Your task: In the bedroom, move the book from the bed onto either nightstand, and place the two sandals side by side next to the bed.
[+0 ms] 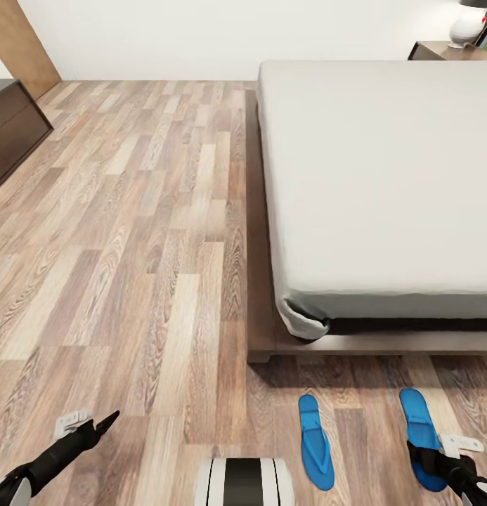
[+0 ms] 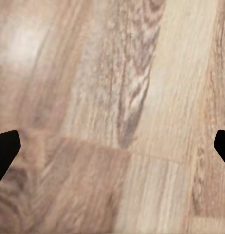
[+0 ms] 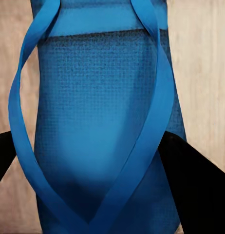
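Head view: two blue sandals on floor at foot of bed (image 1: 384,176), long axes parallel, pointing toward bed, gap between them. Right sandal (image 1: 420,436) directly under right claw (image 1: 440,467); left sandal (image 1: 315,439) apart, between the arms. Right wrist view: claw spread wide, black fingers (image 3: 195,185) straddling sole across its width, not yet gripping. Left claw (image 1: 95,429) wide, empty, above bare floor (image 1: 131,246). Right arm nearer.
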Controlling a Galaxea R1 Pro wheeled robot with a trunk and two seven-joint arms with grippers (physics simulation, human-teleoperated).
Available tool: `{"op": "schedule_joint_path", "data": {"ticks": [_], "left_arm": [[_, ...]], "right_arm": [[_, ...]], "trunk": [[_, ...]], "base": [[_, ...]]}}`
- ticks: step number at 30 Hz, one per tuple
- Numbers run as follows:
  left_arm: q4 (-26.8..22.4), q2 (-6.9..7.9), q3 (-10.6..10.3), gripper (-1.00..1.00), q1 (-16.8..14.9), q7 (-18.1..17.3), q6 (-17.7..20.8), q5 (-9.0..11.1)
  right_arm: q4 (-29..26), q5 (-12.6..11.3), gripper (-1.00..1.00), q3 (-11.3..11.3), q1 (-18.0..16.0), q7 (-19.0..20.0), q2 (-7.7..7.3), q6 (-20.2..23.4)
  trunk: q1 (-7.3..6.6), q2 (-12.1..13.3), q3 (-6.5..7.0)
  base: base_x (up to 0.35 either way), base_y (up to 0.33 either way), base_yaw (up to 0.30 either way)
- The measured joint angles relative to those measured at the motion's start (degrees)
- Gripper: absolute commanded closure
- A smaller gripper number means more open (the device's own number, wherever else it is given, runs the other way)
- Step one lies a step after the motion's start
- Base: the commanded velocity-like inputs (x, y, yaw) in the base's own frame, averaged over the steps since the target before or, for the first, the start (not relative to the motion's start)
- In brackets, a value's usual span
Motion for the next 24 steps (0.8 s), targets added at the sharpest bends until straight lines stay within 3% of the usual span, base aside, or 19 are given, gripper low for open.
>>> {"op": "schedule_joint_path", "data": {"ticks": [17, 24], "left_arm": [[0.00, 0.00, -0.07, -1.00, -0.01, 0.00, 0.00, 0.00], [0.04, -0.05, -0.10, -1.00, 0.01, 0.14, 0.00, 0.13]], "right_arm": [[0.00, 0.00, 1.00, 0.00, 0.00, 0.00, 0.00, 0.00], [-0.03, 0.00, 1.00, -0.03, 0.01, 0.00, -0.01, 0.00]], "trunk": [[0.00, 0.00, 0.00], [0.00, 0.00, 0.00]], "base": [[0.020, 0.310, 0.000], [0.000, 0.060, 0.000]]}}
